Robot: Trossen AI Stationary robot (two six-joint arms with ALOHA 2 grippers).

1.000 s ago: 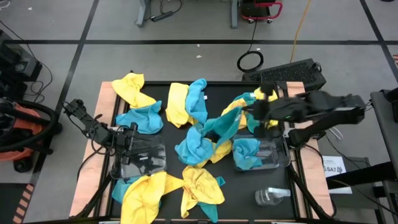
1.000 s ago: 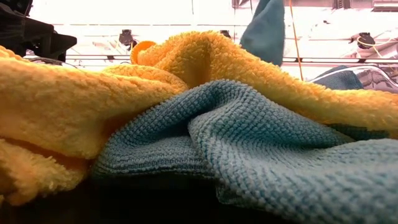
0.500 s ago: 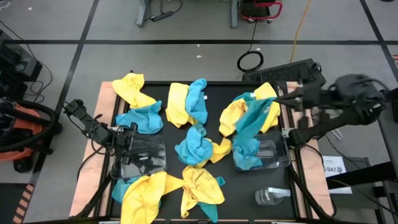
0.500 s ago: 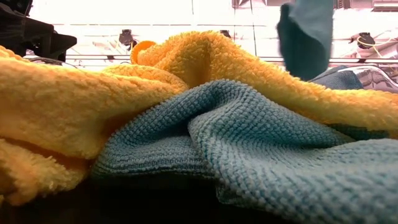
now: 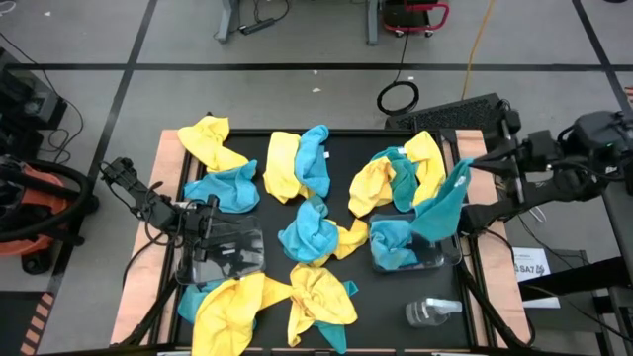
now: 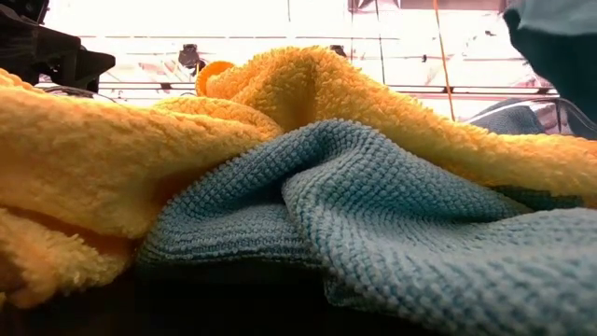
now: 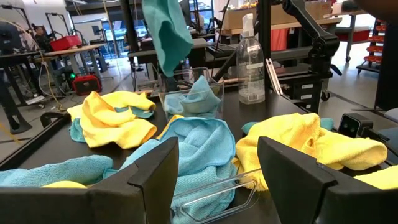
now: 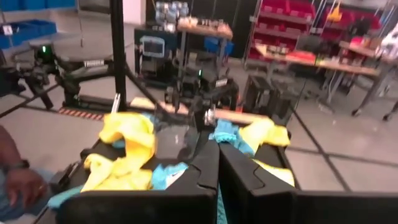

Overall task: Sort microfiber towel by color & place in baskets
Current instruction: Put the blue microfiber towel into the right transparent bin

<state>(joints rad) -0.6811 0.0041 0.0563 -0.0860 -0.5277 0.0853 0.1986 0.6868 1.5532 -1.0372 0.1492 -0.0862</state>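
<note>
Yellow and turquoise towels lie scattered over the black table; a yellow [image 6: 112, 159] and a turquoise one [image 6: 373, 215] fill the low view. My right gripper [image 5: 467, 165] is shut on a turquoise towel [image 5: 440, 208] that hangs over the right basket [image 5: 447, 259], where another turquoise towel [image 5: 391, 242] lies. My left gripper [image 5: 213, 229] [image 7: 217, 180] waits open above the left basket [image 5: 223, 259], whose clear rim [image 7: 214, 194] shows between its fingers. The hanging towel [image 7: 165, 31] also shows in the left wrist view and the same towel [image 6: 555, 47] at the low view's upper right. My right gripper pinches the turquoise towel by its upper corner [image 5: 460, 173] between its two shut fingers [image 8: 205, 168]; a turquoise strip [image 8: 217, 208] shows between them. The towel is lifted clear of the table and hangs slack below the fingers, its lower end [image 5: 425, 229] over the right basket.
A clear plastic bottle [image 5: 430, 311] stands near the table's near right corner. A yellow and turquoise heap [image 5: 396, 178] sits just beyond the right basket. More towels lie at centre [image 5: 312, 232], far left [image 5: 213, 143] and near edge [image 5: 267, 302]. A person's hand [image 8: 18, 183] shows beside the table.
My right gripper has moved toward the table's right edge, keeping its hold. The turquoise towel, at first stretched from the centre pile, has come free, swung rightward and now hangs over the right basket. My left arm has kept still.
</note>
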